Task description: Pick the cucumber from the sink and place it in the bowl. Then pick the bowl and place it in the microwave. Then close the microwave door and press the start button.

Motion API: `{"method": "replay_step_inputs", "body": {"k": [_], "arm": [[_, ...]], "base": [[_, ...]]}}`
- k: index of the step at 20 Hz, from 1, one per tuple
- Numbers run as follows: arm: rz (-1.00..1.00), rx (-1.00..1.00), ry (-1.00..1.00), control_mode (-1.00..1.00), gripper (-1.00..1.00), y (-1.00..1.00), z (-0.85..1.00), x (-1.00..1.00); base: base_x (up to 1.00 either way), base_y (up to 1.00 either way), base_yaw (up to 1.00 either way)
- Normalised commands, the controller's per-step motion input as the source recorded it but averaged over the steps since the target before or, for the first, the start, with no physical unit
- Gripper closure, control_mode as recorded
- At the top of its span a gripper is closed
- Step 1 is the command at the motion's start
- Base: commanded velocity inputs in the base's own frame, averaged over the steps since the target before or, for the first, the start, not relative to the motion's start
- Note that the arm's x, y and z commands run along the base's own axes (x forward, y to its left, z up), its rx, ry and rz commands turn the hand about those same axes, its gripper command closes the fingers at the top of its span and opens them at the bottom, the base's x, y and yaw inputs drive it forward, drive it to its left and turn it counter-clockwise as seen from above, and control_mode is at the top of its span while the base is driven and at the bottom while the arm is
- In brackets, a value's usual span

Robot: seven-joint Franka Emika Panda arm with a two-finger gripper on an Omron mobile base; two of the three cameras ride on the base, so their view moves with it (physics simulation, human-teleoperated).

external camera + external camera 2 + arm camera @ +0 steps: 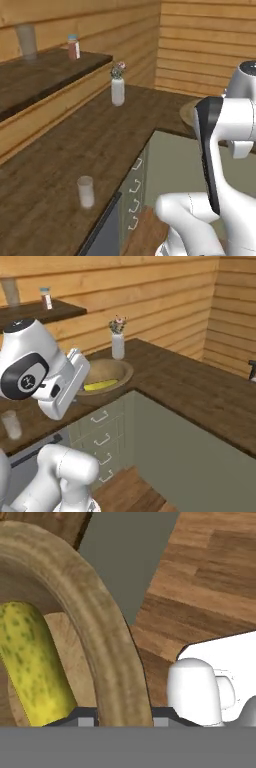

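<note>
Cucumber [30, 662], yellow-green and speckled, is lying inside the tan wooden bowl [117, 372], which is held up off the dark wood counter [190, 381] near its corner. Gripper [122, 716] is straddling the bowl's rim, one fingertip [82, 717] inside, the other outside, jaws partly closed and pinching the wall.

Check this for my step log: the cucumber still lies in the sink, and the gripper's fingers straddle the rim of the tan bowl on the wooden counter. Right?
Not quite. The cucumber lies inside the bowl, not in the sink; the right base view shows it there, and the hand view shows it just inside the rim. The gripper has one finger on each side of the rim, but the bowl is held up off the wooden counter.
</note>
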Motion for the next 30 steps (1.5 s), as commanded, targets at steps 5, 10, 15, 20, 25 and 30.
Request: {"method": "replay_step_inputs", "body": {"k": [5, 10, 15, 20, 25, 30], "arm": [[0.0, 0.0, 0.0, 1.0, 1.0, 0.0, 0.0, 0.0], [0.0, 0.0, 0.0, 1.0, 1.0, 0.0, 0.0, 0.0], [0.0, 0.0, 0.0, 1.0, 1.0, 0.0, 0.0, 0.0], [0.0, 0.0, 0.0, 1.0, 1.0, 0.0, 0.0, 0.0], [0.0, 0.0, 0.0, 1.0, 1.0, 0.0, 0.0, 0.0], [0.0, 0.0, 0.0, 1.0, 1.0, 0.0, 0.0, 0.0]], "base": [[0.0, -0.32, -0.93], [0.0, -0.39, -0.91], [0.0, -0.57, -0.84], [0.0, -0.76, -0.77], [0.0, -0.69, -0.77], [0.01, -0.73, -0.74]]}}
